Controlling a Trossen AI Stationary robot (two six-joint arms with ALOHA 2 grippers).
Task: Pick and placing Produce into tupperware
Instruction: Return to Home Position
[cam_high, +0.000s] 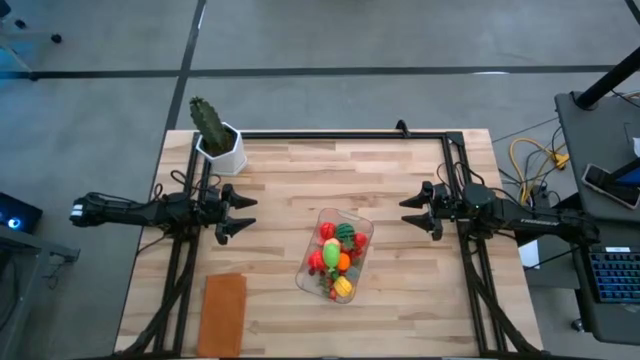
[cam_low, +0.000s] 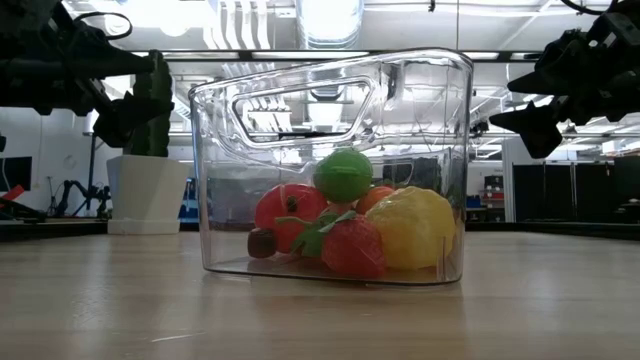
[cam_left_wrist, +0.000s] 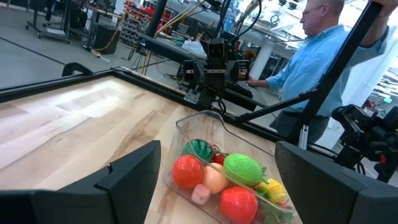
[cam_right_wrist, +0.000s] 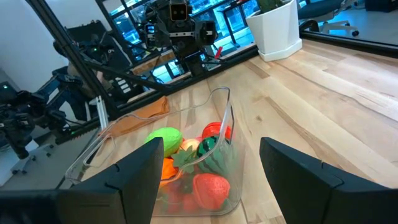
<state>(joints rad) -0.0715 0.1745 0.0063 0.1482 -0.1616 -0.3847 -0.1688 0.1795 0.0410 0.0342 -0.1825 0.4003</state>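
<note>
High camera looked straight down; low camera sat level, close to the tupperware (cam_low: 420, 150); both wrist cameras faced it.

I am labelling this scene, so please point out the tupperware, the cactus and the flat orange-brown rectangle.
tupperware (cam_low: 420, 130): low view, on its clear upper wall.
cactus (cam_high: 208, 120): high view, on the green stem.
orange-brown rectangle (cam_high: 224, 313): high view, at its middle.

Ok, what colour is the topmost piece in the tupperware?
Light green: the topmost piece shows best in the low view.
</note>
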